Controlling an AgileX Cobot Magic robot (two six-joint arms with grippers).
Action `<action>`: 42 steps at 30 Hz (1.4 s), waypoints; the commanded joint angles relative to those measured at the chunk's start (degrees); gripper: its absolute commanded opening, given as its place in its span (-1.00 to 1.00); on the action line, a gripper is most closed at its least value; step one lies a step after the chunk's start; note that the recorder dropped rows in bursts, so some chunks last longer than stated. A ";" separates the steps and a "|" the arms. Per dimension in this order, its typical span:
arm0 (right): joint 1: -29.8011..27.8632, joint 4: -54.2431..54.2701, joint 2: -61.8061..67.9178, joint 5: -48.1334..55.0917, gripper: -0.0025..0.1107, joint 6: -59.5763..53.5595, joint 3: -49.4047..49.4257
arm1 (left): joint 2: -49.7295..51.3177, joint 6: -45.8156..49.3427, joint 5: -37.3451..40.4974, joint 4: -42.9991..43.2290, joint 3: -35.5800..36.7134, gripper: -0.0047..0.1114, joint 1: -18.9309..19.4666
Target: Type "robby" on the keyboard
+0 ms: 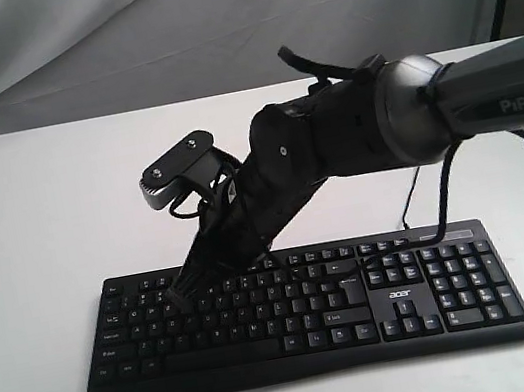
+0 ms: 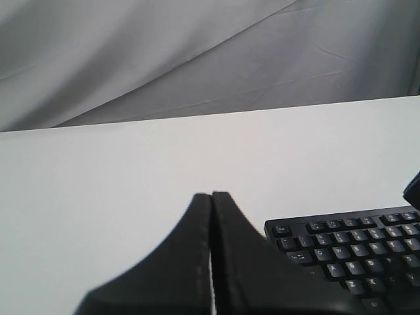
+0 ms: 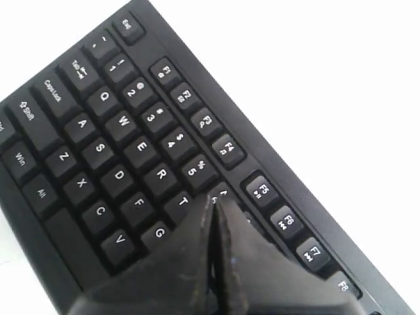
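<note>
The black keyboard [image 1: 303,313] with white legends and an acer logo lies near the front of the white table. My right gripper [image 1: 182,293] reaches across from the right, angled down over the left half of the keys. In the right wrist view the right gripper [image 3: 213,198] is shut with nothing in it. Its tips sit just beside the T key [image 3: 182,203], at the edge of the number row on the keyboard [image 3: 118,151]. My left gripper [image 2: 211,195] is shut and empty, held over bare table, with the keyboard [image 2: 348,249] corner off to its side. It does not show in the exterior view.
The white table [image 1: 34,226] spreads around the keyboard, with a grey cloth backdrop [image 1: 113,39] behind. A thin black cable [image 1: 411,198] runs from the keyboard's back edge under the right arm [image 1: 489,100].
</note>
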 commanded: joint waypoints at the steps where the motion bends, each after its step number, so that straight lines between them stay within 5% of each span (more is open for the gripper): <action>1: -0.45 -0.59 0.09 0.96 -0.96 -0.15 -0.29 | -0.20 -0.16 -0.42 0.27 0.25 -0.92 -0.36; 31: -0.34 0.68 5.98 -0.62 -0.96 -0.33 -0.29 | -0.20 -0.16 -0.42 0.27 0.25 -0.92 -0.36; 42: -0.45 -3.66 -3.13 0.99 -0.96 1.00 -0.29 | -0.20 -0.16 -0.42 0.27 0.25 -0.92 -0.36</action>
